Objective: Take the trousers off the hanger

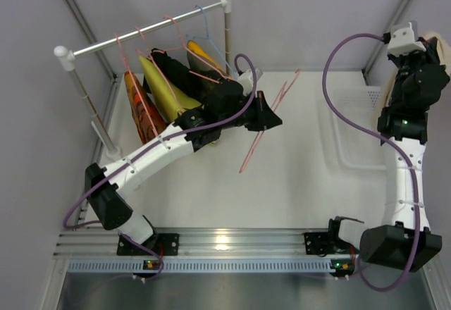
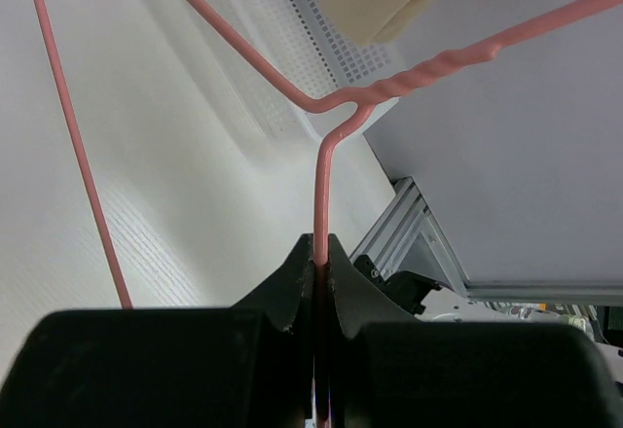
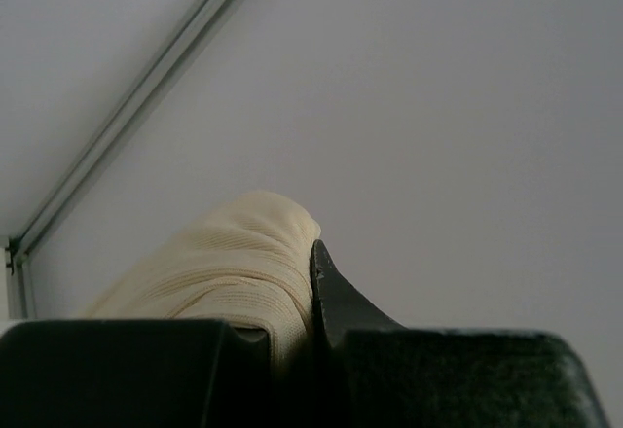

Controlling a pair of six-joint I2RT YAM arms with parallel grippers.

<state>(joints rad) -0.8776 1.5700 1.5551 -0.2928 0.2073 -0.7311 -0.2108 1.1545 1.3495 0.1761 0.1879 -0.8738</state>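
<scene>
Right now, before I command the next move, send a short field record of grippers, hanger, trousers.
left gripper: shut on thin pink wire hanger, no garment on it
right gripper: shut on pale beige ribbed cloth trousers, far right
white rail rack: orange-red dark-patterned trousers hanging, beside other garments

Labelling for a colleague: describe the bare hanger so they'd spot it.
Find the white clothes rail at far left. Right of it, the left gripper pinches a pink wire hanger over the table: the only one off the rail, carrying nothing.
</scene>
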